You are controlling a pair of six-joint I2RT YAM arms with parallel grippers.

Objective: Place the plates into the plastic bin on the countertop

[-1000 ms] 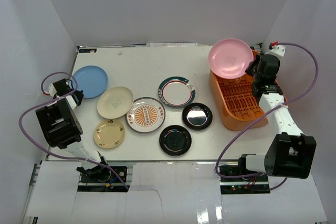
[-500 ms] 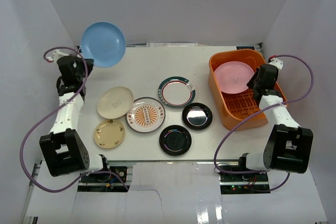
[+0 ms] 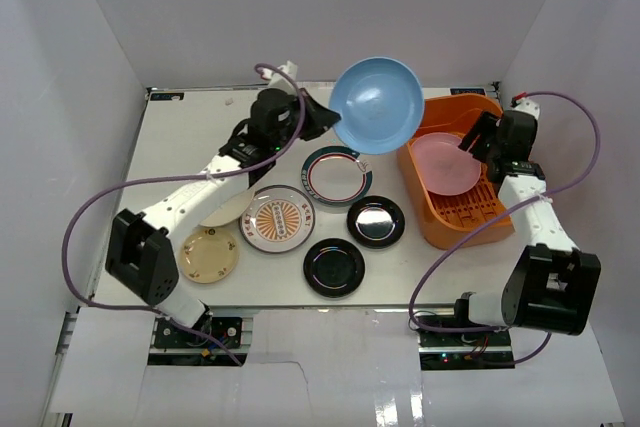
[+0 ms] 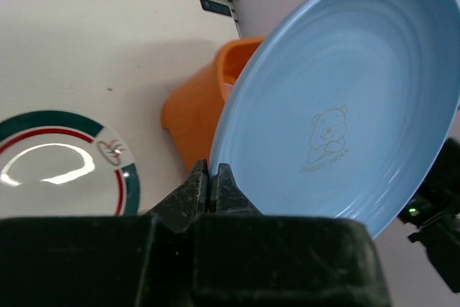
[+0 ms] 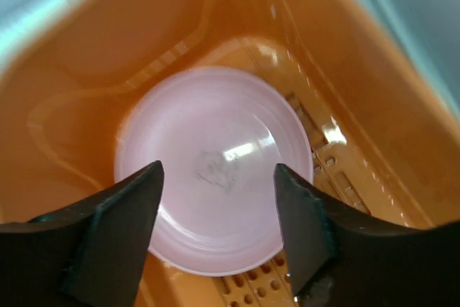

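My left gripper (image 3: 322, 123) is shut on the rim of the light blue plate (image 3: 378, 105), which it holds tilted in the air just left of the orange plastic bin (image 3: 470, 227). In the left wrist view the fingertips (image 4: 213, 172) pinch that plate's (image 4: 345, 106) lower edge, with the bin (image 4: 190, 113) behind. The pink plate (image 3: 445, 162) lies free inside the bin. My right gripper (image 3: 482, 137) hangs open above it; in the right wrist view its gripper (image 5: 217, 169) frames the pink plate (image 5: 215, 120) without touching it.
On the white countertop (image 3: 200, 127) lie a teal-rimmed plate (image 3: 337, 175), a sunburst plate (image 3: 277, 218), two black plates (image 3: 375, 221) (image 3: 334, 267), a small cream plate (image 3: 208, 255) and a pale plate (image 3: 228, 213) partly under my left arm. White walls enclose the counter.
My left arm has swung the blue plate from the back left across to beside the bin. My right gripper has opened and the pink plate now lies in the bin.
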